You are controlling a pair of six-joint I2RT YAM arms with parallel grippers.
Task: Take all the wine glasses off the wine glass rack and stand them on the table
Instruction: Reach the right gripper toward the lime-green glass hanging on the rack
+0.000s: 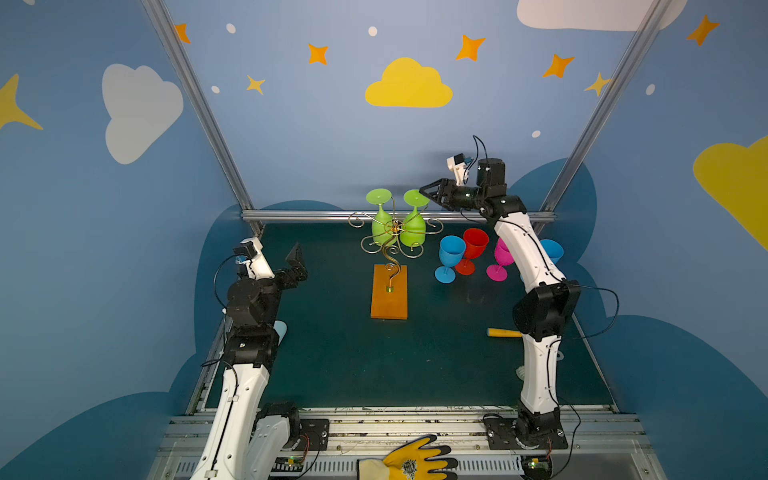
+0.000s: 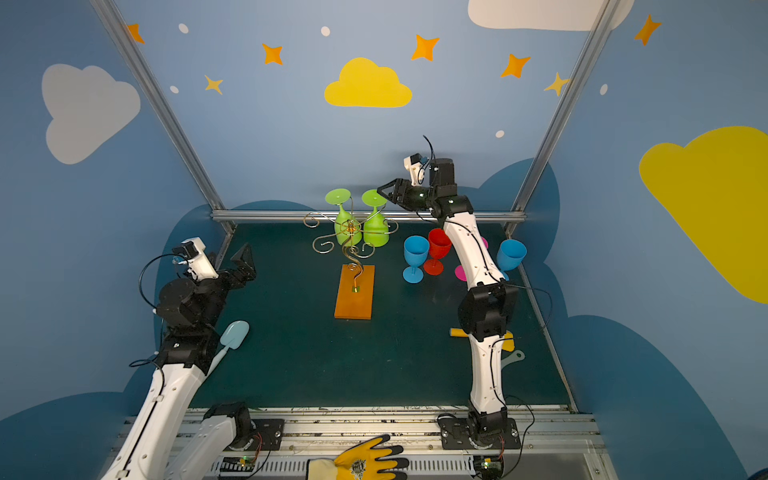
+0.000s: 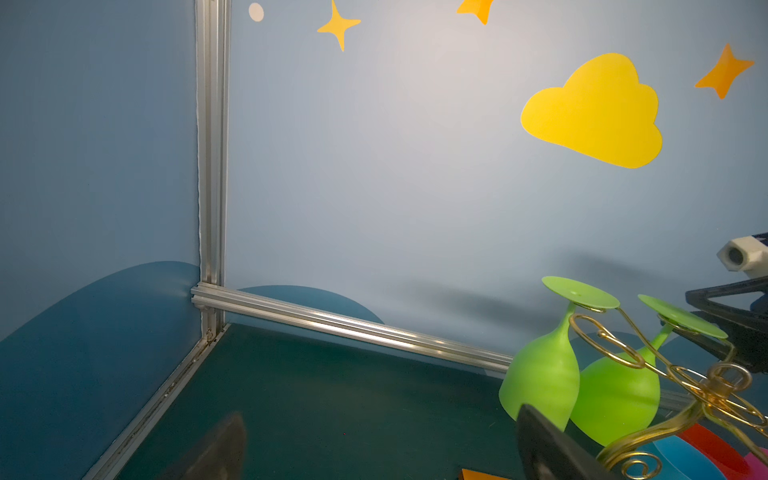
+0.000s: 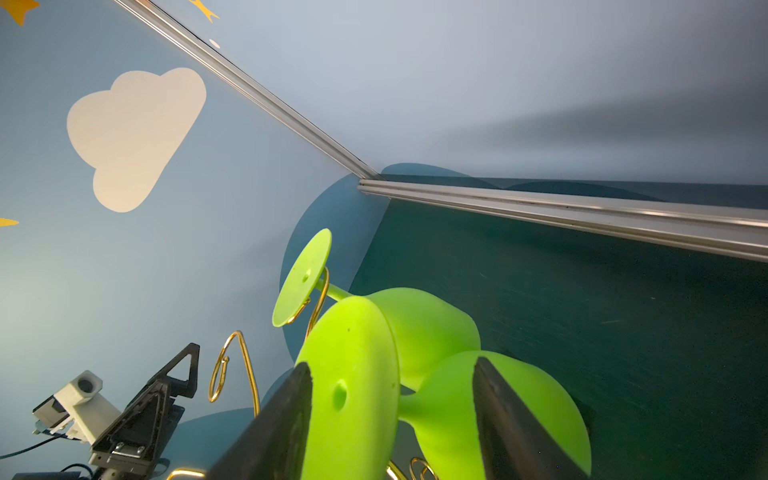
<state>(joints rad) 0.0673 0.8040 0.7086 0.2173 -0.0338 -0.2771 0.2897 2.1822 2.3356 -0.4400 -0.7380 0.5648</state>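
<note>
Two green wine glasses hang upside down on the gold wire wine glass rack, which stands on an orange wooden base. My right gripper is up at the foot of the right-hand wine glass. In the right wrist view its jaws stand open astride that foot and stem, one finger against the disc. The other green glass hangs beside it. My left gripper hovers open and empty at the left, well away from the rack.
Blue, red, pink and another blue glass stand upright right of the rack, under my right arm. A yellow-handled tool and a pale blue spatula lie nearer. A work glove lies at the front edge.
</note>
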